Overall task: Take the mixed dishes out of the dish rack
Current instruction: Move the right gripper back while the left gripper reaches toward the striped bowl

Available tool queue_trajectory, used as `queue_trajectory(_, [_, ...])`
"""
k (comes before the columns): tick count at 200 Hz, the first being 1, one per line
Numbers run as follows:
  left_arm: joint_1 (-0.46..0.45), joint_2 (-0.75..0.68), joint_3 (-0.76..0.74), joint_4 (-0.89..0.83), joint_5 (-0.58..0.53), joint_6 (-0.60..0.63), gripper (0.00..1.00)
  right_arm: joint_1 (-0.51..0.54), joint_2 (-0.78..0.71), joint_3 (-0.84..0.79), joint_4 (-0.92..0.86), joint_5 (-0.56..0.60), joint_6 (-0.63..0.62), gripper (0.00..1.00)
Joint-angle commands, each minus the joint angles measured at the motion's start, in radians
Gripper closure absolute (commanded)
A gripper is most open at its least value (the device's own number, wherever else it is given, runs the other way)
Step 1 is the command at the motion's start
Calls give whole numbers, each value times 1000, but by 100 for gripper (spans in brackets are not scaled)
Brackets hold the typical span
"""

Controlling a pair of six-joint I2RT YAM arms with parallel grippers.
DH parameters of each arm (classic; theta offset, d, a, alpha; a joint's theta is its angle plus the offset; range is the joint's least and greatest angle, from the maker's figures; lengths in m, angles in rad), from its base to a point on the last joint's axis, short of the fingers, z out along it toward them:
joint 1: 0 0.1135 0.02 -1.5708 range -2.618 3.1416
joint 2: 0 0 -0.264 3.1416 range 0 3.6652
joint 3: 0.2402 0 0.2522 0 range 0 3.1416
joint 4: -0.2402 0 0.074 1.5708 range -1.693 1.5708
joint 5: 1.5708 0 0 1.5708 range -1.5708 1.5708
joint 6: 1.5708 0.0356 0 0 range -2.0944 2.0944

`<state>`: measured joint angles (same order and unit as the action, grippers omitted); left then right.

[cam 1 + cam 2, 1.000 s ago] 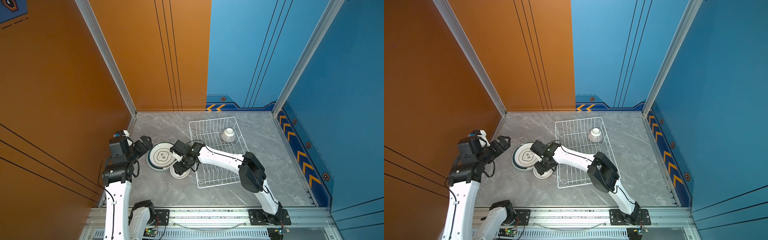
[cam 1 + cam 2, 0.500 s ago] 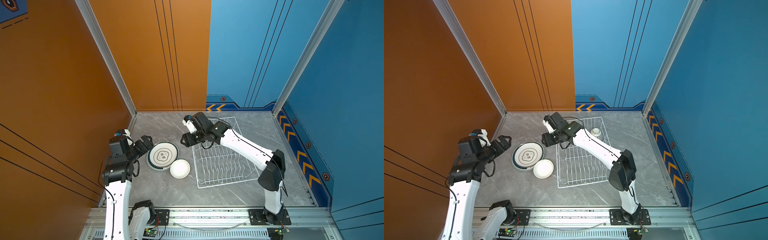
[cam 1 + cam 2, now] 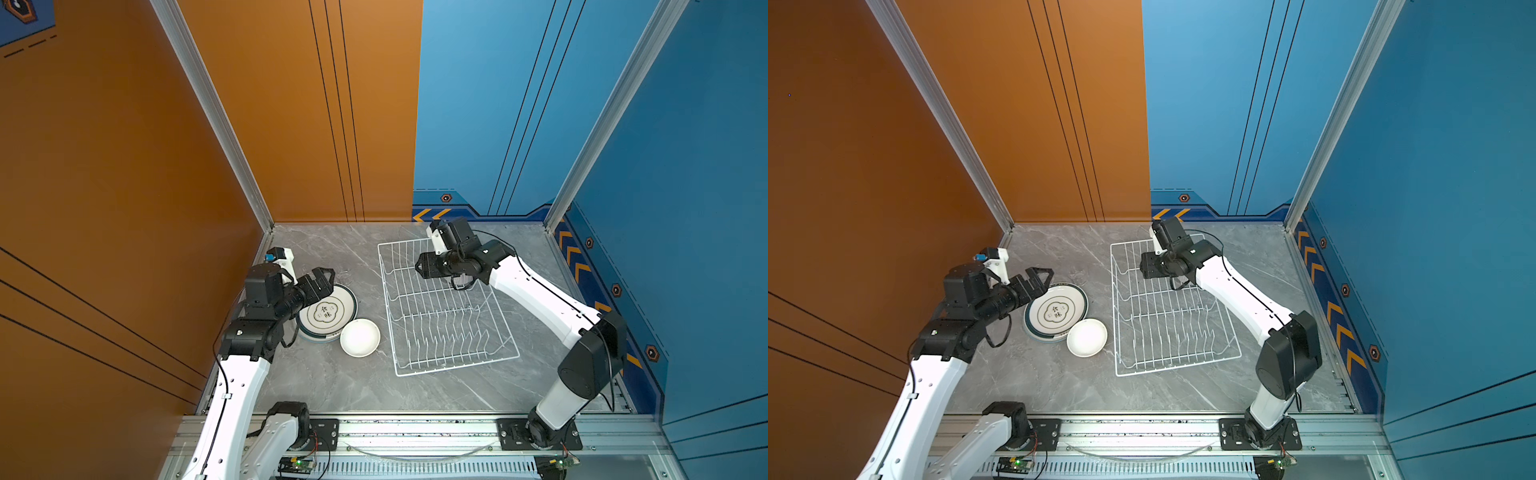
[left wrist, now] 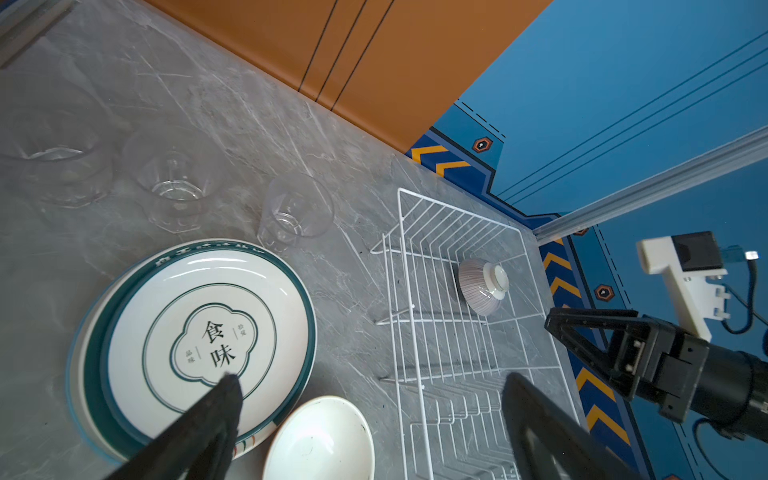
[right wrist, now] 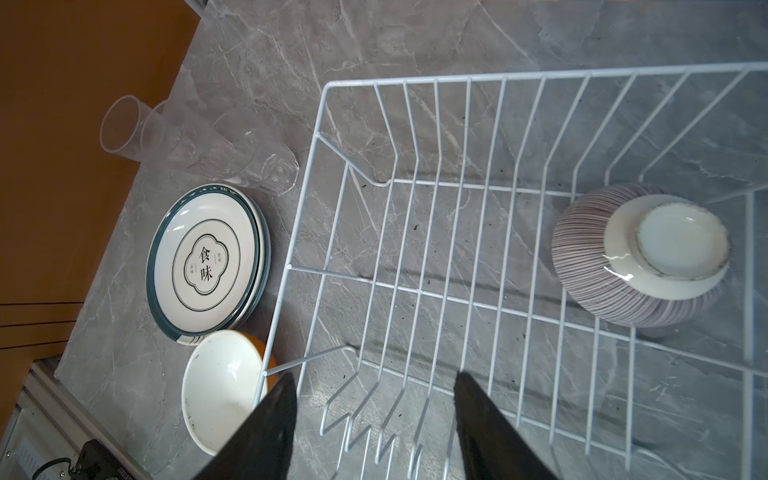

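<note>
The white wire dish rack (image 3: 457,365) (image 3: 1179,365) lies right of centre in both top views. A white ribbed-line bowl (image 5: 640,253) (image 4: 482,286) rests upside down at its far end; my right arm hides it from above. My right gripper (image 3: 419,266) (image 5: 372,378) hovers open and empty over the rack's far part. Left of the rack lie stacked teal-rimmed plates (image 3: 328,311) (image 3: 1057,311) and an orange bowl (image 3: 360,337) (image 5: 220,386) with a white inside. My left gripper (image 3: 326,276) (image 4: 372,380) hangs open above the plates' far edge.
Several clear glasses (image 4: 295,212) (image 5: 199,141) stand behind the plates near the orange wall. The walls close in at the left, back and right. The arms' mounting rail (image 3: 415,432) runs along the front edge.
My right gripper has moved away from the orange bowl beside the plates and swung up and back over the rack's far end. The left arm has moved a little to the right.
</note>
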<state>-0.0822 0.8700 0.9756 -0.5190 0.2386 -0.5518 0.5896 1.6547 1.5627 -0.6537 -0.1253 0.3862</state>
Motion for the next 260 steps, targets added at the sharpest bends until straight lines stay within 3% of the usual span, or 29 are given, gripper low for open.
queue_trajectory(1, [-83,37,12,59,-69,-21,2,-33,-70,-77,58,30,27,38])
queue_trajectory(58, [-341,208,82,177,-151,-36,2,-129,-245,-333,186,-24,112,37])
queue_trajectory(120, [-527,467,202,299,-136,-54,2,-214,-480,-559,280,18,151,26])
queue_trajectory(168, [-577,668,298,415,-67,-123,2,-304,-602,-680,299,0,171,15])
queue_trajectory(221, [-574,907,377,556,38,-268,1,-371,-655,-743,320,-40,187,10])
queue_trajectory(260, [-582,1050,489,564,70,-305,1,-391,-647,-766,342,-63,184,5])
